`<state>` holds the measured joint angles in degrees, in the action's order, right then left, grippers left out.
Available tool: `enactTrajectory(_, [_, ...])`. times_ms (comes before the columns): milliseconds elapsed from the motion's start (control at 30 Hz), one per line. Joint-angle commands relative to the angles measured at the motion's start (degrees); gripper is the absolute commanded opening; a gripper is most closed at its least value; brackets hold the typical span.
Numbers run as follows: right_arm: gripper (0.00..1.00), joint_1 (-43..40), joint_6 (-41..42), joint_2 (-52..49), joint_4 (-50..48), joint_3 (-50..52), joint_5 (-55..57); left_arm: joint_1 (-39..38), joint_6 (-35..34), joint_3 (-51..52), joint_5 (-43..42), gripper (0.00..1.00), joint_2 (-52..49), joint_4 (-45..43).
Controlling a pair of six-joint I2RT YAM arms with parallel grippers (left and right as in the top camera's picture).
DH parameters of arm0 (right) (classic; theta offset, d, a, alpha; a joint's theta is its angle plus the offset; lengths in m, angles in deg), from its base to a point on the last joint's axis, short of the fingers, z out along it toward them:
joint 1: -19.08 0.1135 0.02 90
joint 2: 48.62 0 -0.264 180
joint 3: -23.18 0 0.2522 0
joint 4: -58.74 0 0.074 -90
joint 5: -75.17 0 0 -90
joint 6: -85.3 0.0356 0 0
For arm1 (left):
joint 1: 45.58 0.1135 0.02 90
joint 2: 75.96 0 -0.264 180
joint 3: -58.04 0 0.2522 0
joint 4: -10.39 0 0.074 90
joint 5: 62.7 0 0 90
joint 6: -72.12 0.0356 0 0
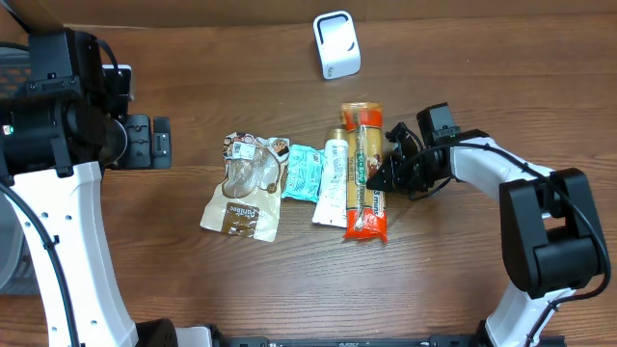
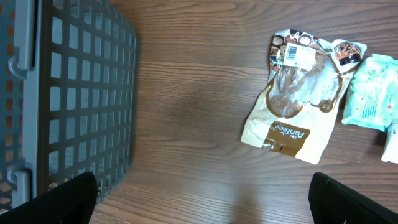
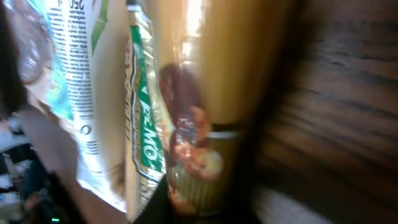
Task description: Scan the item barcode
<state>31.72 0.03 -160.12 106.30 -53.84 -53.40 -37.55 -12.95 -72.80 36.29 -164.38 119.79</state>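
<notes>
A long orange and tan spaghetti packet (image 1: 367, 172) lies on the wooden table, the rightmost of a row of items. My right gripper (image 1: 382, 176) has come in from the right and is shut on this packet's right edge. Blurred and close in the right wrist view, the packet (image 3: 205, 93) fills the middle, with dark fingers (image 3: 157, 204) pinching its near end. A white scanner (image 1: 336, 44) stands at the back of the table. My left gripper (image 1: 147, 142) hangs open at the far left, its fingertips (image 2: 68, 198) wide apart over bare wood.
Left of the held packet lie a white tube (image 1: 333, 178), a teal packet (image 1: 306, 172) and a brown pouch (image 1: 242, 189). The pouch (image 2: 295, 93) also shows in the left wrist view, where a grey mesh basket (image 2: 68, 93) stands to the left.
</notes>
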Motion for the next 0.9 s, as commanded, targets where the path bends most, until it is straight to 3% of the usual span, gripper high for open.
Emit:
enactTrajectory(0, [0.04, -0.4, 1.1, -0.7, 1.5, -1.1, 2.5, 0.3, 1.1, 0.1, -0.3, 1.0, -0.2, -0.1])
enactTrajectory(100, [0.04, -1.2, 1.2, 1.8, 5.6, -4.0, 3.2, 0.3, 1.1, 0.1, -0.3, 1.0, -0.2, -0.1])
enactTrajectory(200, [0.04, -0.8, 1.2, 5.7, 12.9, -9.0, 11.8, 0.3, 1.1, 0.1, -0.3, 1.0, -0.2, -0.1])
enactTrajectory(333, [0.04, 3.9, 5.2, 9.0, 24.9, -17.2, 35.1, 0.3, 1.1, 0.1, -0.3, 1.0, -0.2, -0.1])
enactTrajectory(367, [0.04, 7.7, 8.8, 9.0, 29.4, -19.1, 47.6, 0.3, 1.1, 0.1, -0.3, 1.0, -0.2, -0.1])
enactTrajectory(500, [0.04, 17.4, 13.6, 8.1, 33.2, -18.3, 65.5, 0.3, 1.1, 0.1, -0.3, 1.0, -0.2, -0.1])
enactTrajectory(600, [0.06, 23.5, 13.7, 5.4, 33.1, -18.1, 67.3, 0.3, 1.1, 0.1, -0.3, 1.0, -0.2, -0.1])
enactTrajectory(700, [0.24, 27.5, 13.7, 2.0, 33.0, -18.1, 66.1, 0.3, 1.1, 0.1, -0.3, 1.0, -0.2, -0.1])
enactTrajectory(867, [0.37, 31.9, 13.7, 0.5, 31.2, -18.3, 55.3, 0.3, 1.1, 0.1, -0.3, 1.0, -0.2, -0.1])
